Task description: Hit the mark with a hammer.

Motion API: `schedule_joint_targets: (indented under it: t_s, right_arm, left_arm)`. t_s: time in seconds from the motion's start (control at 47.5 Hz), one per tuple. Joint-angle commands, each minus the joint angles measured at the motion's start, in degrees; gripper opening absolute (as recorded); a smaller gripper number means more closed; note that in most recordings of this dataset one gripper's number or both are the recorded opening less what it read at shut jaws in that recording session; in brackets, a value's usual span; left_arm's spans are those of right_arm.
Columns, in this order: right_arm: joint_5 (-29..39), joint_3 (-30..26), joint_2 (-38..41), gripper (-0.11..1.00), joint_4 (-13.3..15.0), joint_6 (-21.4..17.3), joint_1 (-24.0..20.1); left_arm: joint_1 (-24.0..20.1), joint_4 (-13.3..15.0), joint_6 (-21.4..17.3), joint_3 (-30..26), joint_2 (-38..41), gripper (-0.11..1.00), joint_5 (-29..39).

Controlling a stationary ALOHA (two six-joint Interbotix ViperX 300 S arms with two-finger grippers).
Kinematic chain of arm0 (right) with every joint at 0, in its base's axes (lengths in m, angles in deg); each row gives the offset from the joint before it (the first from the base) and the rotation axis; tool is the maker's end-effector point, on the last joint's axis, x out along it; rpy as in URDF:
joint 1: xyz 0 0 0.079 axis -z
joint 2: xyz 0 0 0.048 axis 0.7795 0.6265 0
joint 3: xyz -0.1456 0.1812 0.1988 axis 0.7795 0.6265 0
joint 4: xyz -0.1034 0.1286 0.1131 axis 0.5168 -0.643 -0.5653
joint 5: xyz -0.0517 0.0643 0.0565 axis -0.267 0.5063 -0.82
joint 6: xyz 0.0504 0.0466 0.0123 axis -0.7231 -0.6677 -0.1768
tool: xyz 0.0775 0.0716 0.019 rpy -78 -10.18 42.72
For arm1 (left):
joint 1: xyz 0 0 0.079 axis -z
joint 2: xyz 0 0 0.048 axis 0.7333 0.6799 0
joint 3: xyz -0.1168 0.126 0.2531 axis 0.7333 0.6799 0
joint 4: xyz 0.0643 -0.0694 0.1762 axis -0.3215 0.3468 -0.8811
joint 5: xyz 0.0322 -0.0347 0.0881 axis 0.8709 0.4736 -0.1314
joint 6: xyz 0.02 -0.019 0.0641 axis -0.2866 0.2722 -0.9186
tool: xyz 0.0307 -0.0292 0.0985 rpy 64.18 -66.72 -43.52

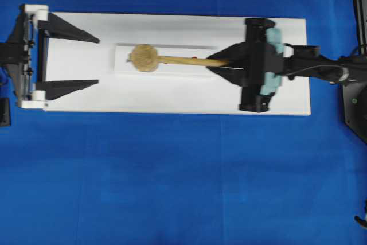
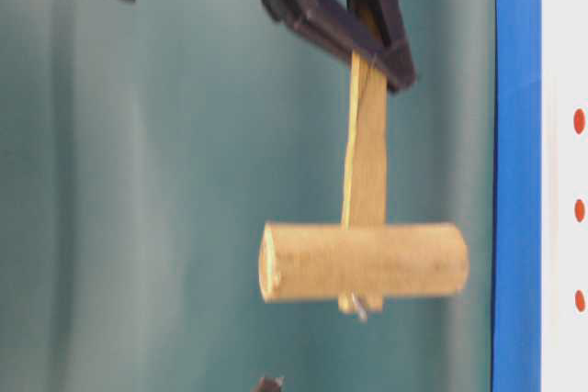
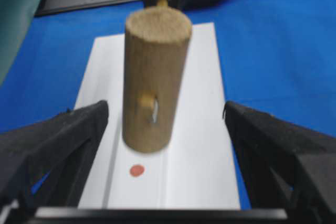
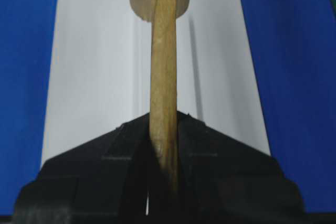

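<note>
Right gripper point(image 1: 221, 64) clamps the handle end of the hammer point(image 1: 150, 58), head held up above the white block point(image 1: 123, 67), 1 red dot point(image 3: 137, 170) on the block just below the head; left gripper point(image 1: 94, 61) sits left of the block, jaws spread wide, holding nothing

Black arms w/ wedge-shaped black jaws, white brackets on left gripper point(image 1: 69, 59), teal pad on right gripper point(image 1: 221, 64).
</note>
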Motion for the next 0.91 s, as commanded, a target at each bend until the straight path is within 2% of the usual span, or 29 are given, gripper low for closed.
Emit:
schedule_joint_targets:
  t_s: [0.0,0.274,0.569,0.885]
  right_arm:
    - [-0.62,0.44,-3.34,0.02,-0.88,-0.18,-0.09]
    - [-0.53,1.85,-5.1,0.02,-2.64,-0.18,-0.09]
    - [-3.08,1.32,-4.31,0.02,-2.64,-0.18,0.62]
    - [-3.25,1.05,-4.13,0.02,-2.72,-0.18,2.2]
  left_arm:
    - [-0.09,0.0,0.18,0.35,-2.9,0.89,2.55]
    - [-0.09,0.0,0.35,2.29,-7.91,0.89,8.0]
    - [-0.09,0.0,0.53,2.9,-9.14,0.89,8.17]
    - [-0.18,0.09,3.16,2.99,-9.14,0.89,8.7]
